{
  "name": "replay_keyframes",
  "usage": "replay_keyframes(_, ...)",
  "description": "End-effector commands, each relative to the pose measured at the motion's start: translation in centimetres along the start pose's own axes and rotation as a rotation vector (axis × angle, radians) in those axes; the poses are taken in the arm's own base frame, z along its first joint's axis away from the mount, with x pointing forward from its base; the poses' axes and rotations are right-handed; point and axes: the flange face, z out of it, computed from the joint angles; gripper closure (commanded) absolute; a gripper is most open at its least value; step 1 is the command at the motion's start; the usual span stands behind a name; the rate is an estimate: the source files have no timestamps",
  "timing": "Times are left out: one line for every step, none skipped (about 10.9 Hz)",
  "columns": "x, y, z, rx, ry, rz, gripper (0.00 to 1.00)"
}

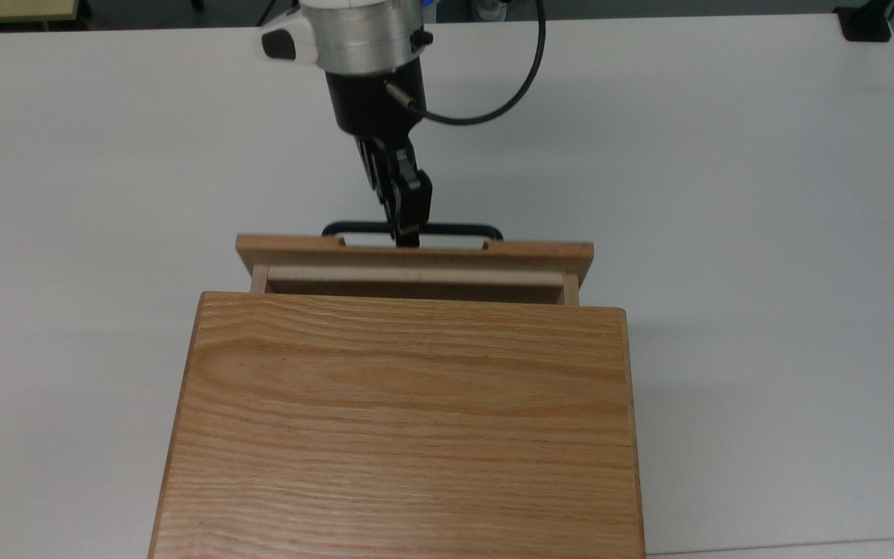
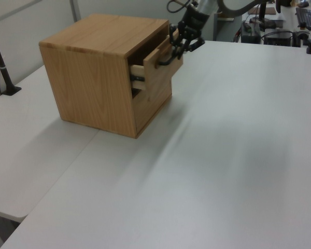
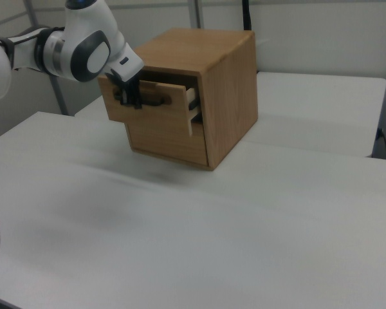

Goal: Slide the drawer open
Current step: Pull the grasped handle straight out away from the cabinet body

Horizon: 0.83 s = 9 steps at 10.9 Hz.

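The drawer is the upper one of an oak cabinet. It stands partly slid out, and its pale side shows beyond the cabinet's face. A thin black bar handle runs along its front panel. My gripper is shut on the middle of that handle, reaching in from the top view's upper edge. The left view has the gripper at the panel's far end. In the right view the gripper is over the panel's left part.
The cabinet stands on a wide white table. Below the pulled drawer a lower drawer front sits flush. A black cable loops off my wrist. A black post stands at the left view's left, with equipment behind the table.
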Motion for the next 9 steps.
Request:
replay_keyframes(-3.1,2.7,-2.1,-0.116,-0.089,-0.127,0.88)
replay_keyframes(-3.6,3.1,-2.7,-0.148,-0.109,-0.138,0.88)
replay_keyframes(-4.2,4.0,-3.2,-0.181,-0.129,-0.16,0.88)
replay_keyframes(-5.0,5.0,-3.7,-0.196,-0.139,-0.174,0.88)
replay_keyframes(-5.4,5.9,-4.3,-0.201,-0.142,-0.176,0.88)
replay_keyframes(-6.2,7.1,-4.7,-0.213,-0.148,-0.18,0.88)
replay_keyframes(-7.6,7.7,-4.6,-0.228,-0.162,-0.198,0.88)
replay_keyframes(-8.1,8.4,-4.5,-0.241,-0.169,-0.202,0.88)
replay_keyframes(-8.5,9.1,-4.6,-0.248,-0.173,-0.204,0.87)
